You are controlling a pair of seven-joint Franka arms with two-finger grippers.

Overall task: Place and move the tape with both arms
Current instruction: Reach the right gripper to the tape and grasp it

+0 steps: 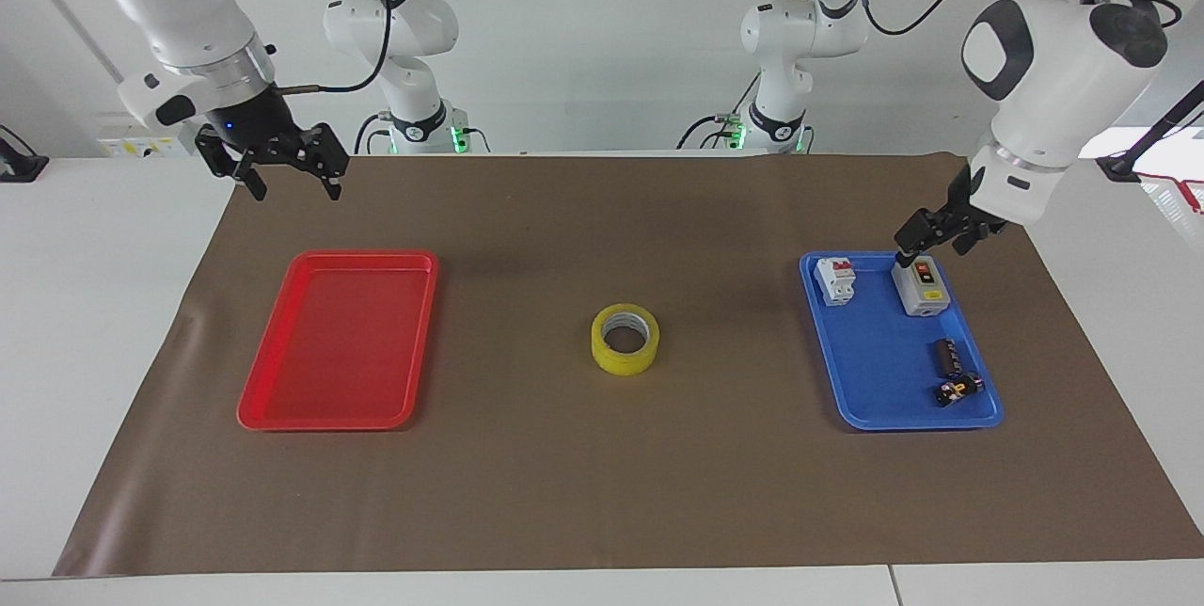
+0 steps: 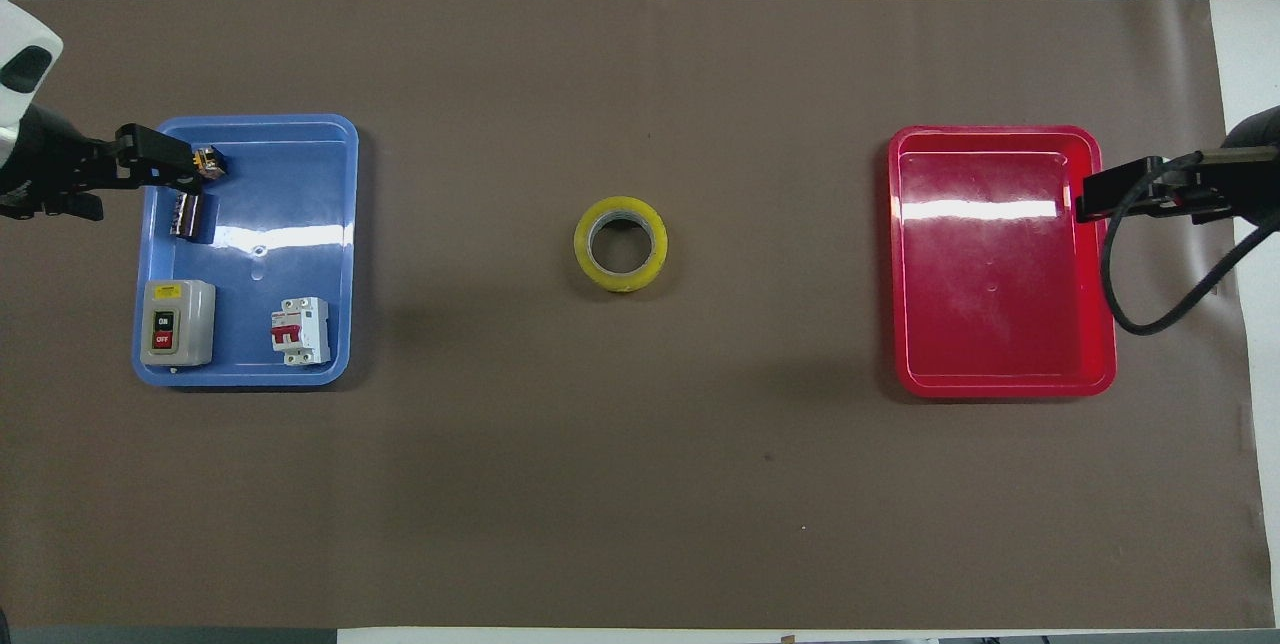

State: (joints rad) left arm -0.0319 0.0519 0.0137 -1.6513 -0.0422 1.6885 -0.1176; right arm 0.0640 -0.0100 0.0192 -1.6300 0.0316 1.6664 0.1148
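Observation:
The tape (image 1: pixel 625 339) (image 2: pixel 621 244), a yellow roll with a pale core, lies flat on the brown mat midway between the two trays, with nothing touching it. My left gripper (image 1: pixel 931 244) (image 2: pixel 150 164) hangs open and empty in the air over the blue tray's (image 1: pixel 917 422) edge at the left arm's end. High over the mat's edge at the right arm's end, beside the red tray (image 1: pixel 324 424), my right gripper (image 1: pixel 296 184) (image 2: pixel 1092 196) is open and holds nothing.
The blue tray (image 2: pixel 250 121) holds a grey on/off switch box (image 1: pixel 920 286) (image 2: pixel 176 322), a white circuit breaker (image 1: pixel 835 280) (image 2: pixel 301 329), a dark cylinder (image 1: pixel 945 355) and a small black-and-yellow part (image 1: pixel 958 390). The red tray (image 2: pixel 1000 131) has nothing in it.

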